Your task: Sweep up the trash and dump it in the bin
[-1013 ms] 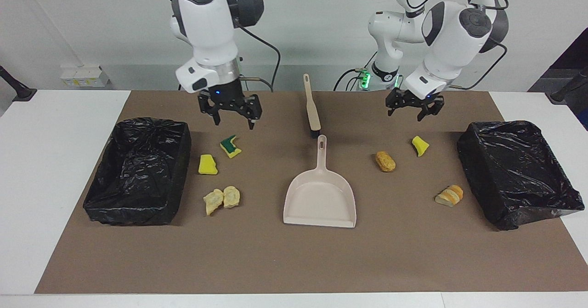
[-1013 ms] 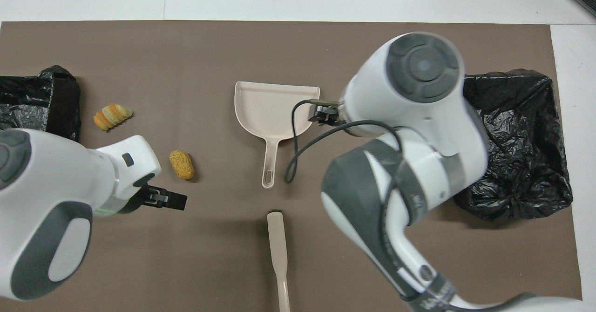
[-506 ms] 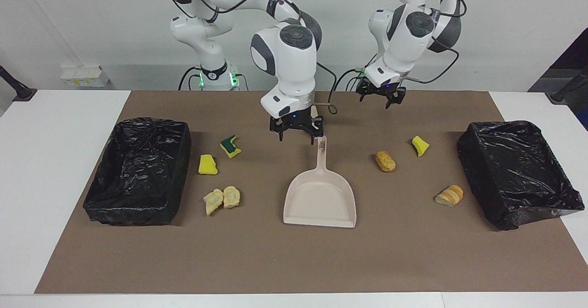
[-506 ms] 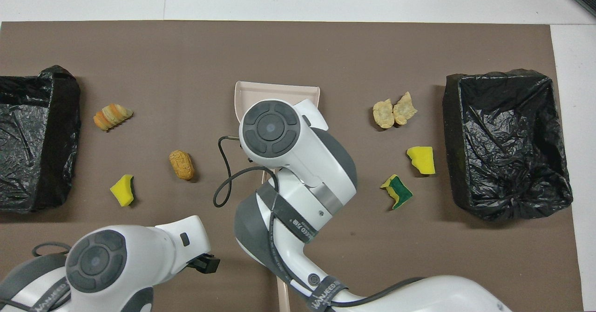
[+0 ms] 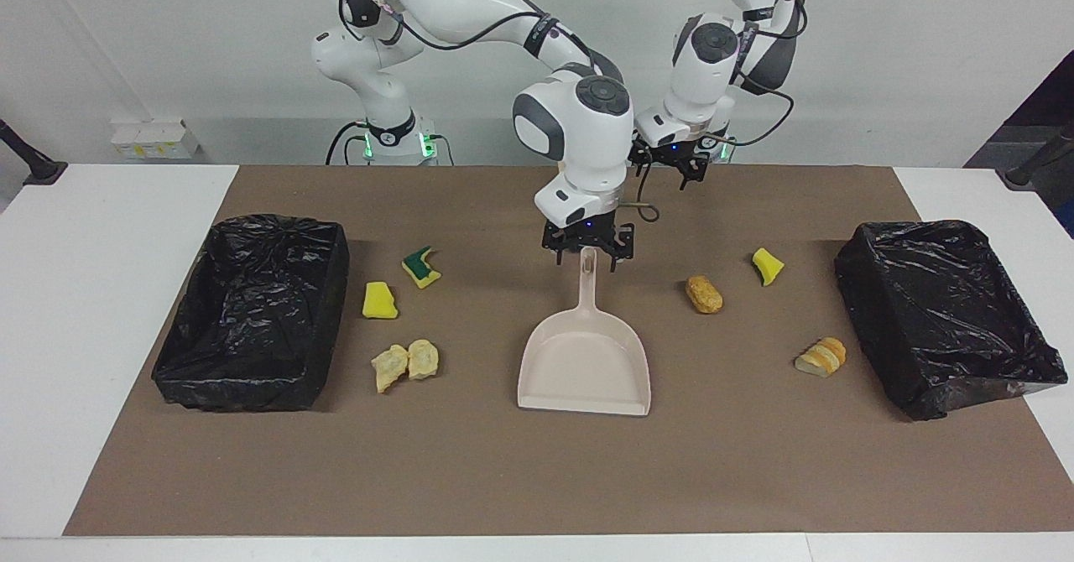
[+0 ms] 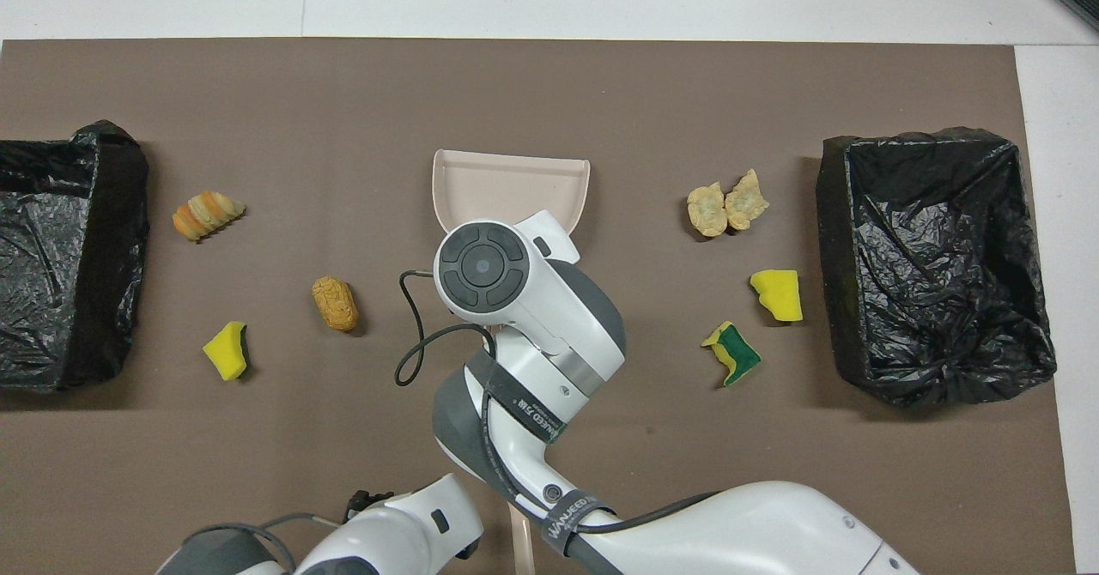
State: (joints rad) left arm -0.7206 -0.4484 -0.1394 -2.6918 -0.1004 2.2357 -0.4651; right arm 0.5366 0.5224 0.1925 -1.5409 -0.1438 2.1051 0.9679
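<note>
In the centre of the facing view we see the right gripper [image 5: 587, 256] poised over the end of the handle of the beige dustpan [image 5: 585, 359], its fingers spread either side of the handle; we cannot tell whether they touch it. The left gripper [image 5: 669, 162] hangs higher up, just right of centre near the top edge of the brown mat [image 5: 537, 478], and we cannot tell whether its fingers are apart or together.

The trash lies in two groups. At centre-left of the frame sit the green-topped sponge bit [image 5: 421, 267], a yellow sponge piece [image 5: 379, 301] and two tan crumbly chunks [image 5: 406, 363] touching each other, all just beside the black-lined bin [image 5: 252, 314] at the left. At centre-right lie an orange-brown chunk [image 5: 704, 294], a small yellow sponge scrap [image 5: 767, 266] and a striped bread-like piece [image 5: 821, 356], near the other black-lined bin [image 5: 944, 310] at the right.

In the overhead view the right arm covers the dustpan's handle.
</note>
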